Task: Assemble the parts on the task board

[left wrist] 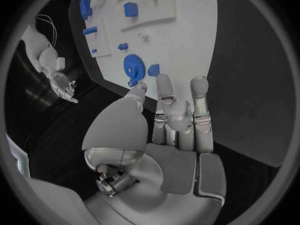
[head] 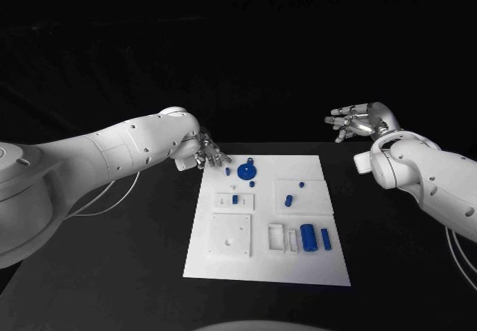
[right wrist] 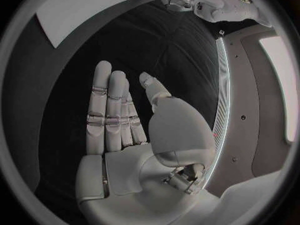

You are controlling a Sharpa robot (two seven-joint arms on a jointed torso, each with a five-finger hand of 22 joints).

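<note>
Head view: smooth white rectangular task board (head: 231,265), a toothed blue gear (head: 247,170) near left hand (head: 206,156); right hand (head: 358,121) off-board, both empty with metallic fingers apart

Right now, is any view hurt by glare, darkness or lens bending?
Head view: task board evenly lit, parts readable, background black. Left wrist view: fisheye curves the board's edges; left hand sharp. Right wrist view: a bright strip glares beside the right hand.
</note>
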